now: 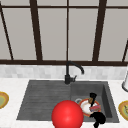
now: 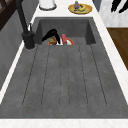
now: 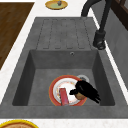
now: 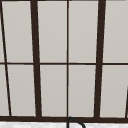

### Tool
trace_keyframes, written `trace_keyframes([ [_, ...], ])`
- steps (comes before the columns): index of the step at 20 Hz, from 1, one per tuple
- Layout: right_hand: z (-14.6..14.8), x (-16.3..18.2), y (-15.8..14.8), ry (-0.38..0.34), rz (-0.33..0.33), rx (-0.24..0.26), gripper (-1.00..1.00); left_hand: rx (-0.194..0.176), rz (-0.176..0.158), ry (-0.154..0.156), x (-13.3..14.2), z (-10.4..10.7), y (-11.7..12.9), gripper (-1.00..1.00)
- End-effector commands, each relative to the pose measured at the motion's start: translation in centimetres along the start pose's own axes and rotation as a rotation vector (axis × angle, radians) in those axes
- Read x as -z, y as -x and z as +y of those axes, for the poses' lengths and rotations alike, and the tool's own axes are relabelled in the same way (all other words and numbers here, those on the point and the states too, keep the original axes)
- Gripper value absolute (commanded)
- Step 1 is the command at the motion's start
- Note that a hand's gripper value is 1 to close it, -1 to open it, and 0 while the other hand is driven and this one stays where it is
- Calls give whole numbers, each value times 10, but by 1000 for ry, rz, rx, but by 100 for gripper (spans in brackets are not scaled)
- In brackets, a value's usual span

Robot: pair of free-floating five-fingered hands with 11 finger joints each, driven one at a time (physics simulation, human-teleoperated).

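An orange-rimmed white plate (image 1: 84, 107) (image 3: 53, 87) (image 2: 71, 42) lies in the sink's right basin. On it rest a pink-red block (image 1: 95, 108) (image 3: 63, 96) (image 2: 64, 38) and a brown lump (image 1: 90, 100) (image 3: 79, 95) (image 2: 52, 40). My left hand (image 1: 93, 96) (image 3: 85, 88) (image 2: 51, 34) is down in the basin over the plate, thumb and fingers open around the brown lump. My right hand (image 1: 99, 118) (image 2: 117, 6) hangs in front of the counter's near edge, by the basin's front right, fingers straight, holding nothing.
A big red ball (image 1: 67, 115) floats at the front edge, covering part of the drainboard (image 1: 42, 100). The black faucet (image 1: 68, 75) stands behind the sink. Yellow plates (image 1: 2, 99) (image 1: 123, 108) sit on the counter on both sides, a white container (image 1: 125, 83) at far right.
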Motion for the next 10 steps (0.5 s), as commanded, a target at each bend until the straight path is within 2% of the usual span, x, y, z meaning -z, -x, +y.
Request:
trace_keyframes([
  [1,0,0,0,0,0,0,0,36,-20,-34,-6,-27,14,-100],
  [3,0,0,0,0,0,0,0,12,-34,-37,-5,-29,19,-100],
  [7,0,0,0,0,0,0,0,-38,-28,-46,-4,-20,22,-100],
  [8,0,0,0,0,0,0,0,-55,-39,-59,-8,-20,22,100],
  [9,0,0,0,0,0,0,0,-100,-59,-43,-10,-18,20,100],
  [10,0,0,0,0,0,0,0,-152,-56,-55,-9,-15,16,100],
])
